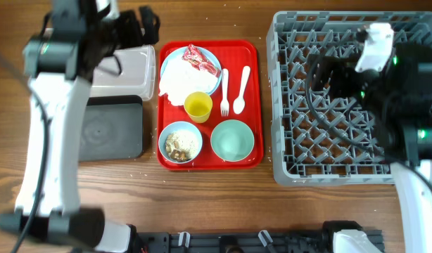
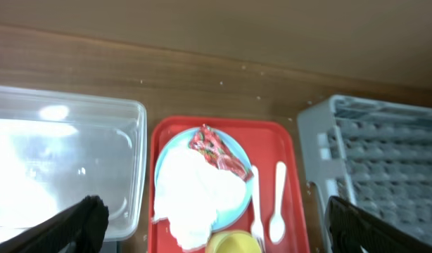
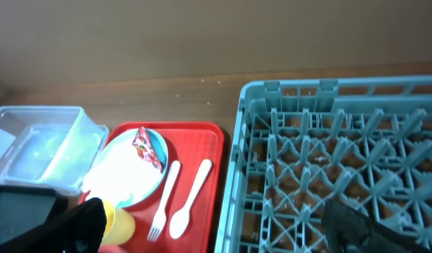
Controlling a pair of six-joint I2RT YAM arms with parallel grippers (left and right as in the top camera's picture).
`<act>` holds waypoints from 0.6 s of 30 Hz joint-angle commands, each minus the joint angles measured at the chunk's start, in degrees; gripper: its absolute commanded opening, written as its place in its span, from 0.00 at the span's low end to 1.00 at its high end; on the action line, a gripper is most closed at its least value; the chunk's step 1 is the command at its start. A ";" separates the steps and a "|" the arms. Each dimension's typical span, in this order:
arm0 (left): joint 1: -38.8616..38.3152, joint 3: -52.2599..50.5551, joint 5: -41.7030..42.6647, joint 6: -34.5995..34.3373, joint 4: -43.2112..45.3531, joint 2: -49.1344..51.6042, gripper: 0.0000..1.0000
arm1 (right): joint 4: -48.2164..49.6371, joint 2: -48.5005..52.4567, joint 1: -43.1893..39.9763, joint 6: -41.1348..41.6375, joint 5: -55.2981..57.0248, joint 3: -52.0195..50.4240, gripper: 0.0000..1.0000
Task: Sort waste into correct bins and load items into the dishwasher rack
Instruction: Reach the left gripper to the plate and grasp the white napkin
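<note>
On the red serving tray a pale blue plate holds a crumpled white napkin and a red wrapper. Beside it lie a white fork and spoon. In front stand a yellow cup, a bowl of food scraps and an empty bowl. The clear tub and black tray are left. The grey rack is right. My left gripper is open above the tub's far side. My right gripper is open over the rack.
The wooden table edge runs along the front, with black arm mounts there. White crumbs are scattered on the wood around the red tray. The left arm stretches over the table's left side.
</note>
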 commanded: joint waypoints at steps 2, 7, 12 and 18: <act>-4.72 14.73 -4.57 0.70 -4.96 13.84 1.00 | -2.54 4.48 0.15 -5.29 -3.76 4.24 1.00; -8.70 14.69 1.77 -1.01 -5.09 22.97 1.00 | -4.22 5.81 0.13 -1.14 -3.72 4.13 1.00; -9.22 14.10 -2.60 -12.85 -5.18 33.14 1.00 | -4.46 5.90 0.13 -1.11 -3.72 4.13 1.00; -9.33 13.94 -8.94 -23.17 -5.49 41.09 0.95 | -5.51 7.30 0.15 -0.68 -3.72 3.76 1.00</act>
